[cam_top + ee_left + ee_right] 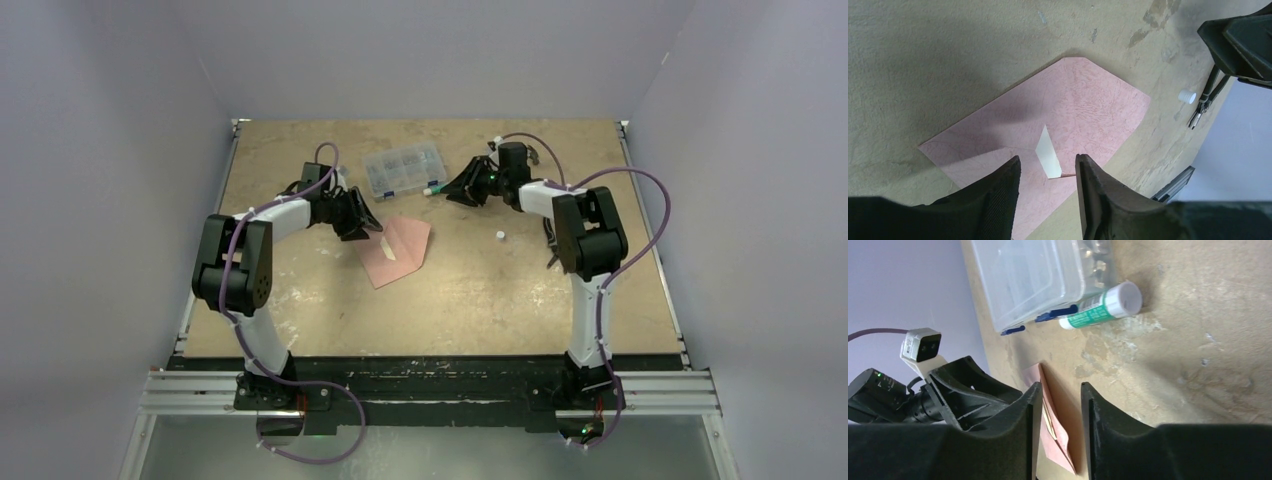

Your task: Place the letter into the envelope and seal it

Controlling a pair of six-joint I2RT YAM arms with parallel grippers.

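Top external view: salmon-pink paper envelope [400, 248] lies flat on tan wooden tabletop [300, 300], approx centre, w/ small white paper strip [388, 252] on it. L gripper [370, 228] hangs over envelope's left edge, jaws part-open, nothing gripped. R gripper [452, 196] sits just beside green-and-white glue stick [435, 187] & clear plastic compartment box [405, 168], jaws part-open, empty. Small white cap [498, 235] lies apart, right of envelope.

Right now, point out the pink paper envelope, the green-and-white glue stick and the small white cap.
pink paper envelope [1088, 110]: left wrist view, bare face.
green-and-white glue stick [1098, 305]: right wrist view, barrel middle.
small white cap [499, 235]: top external view, centre.
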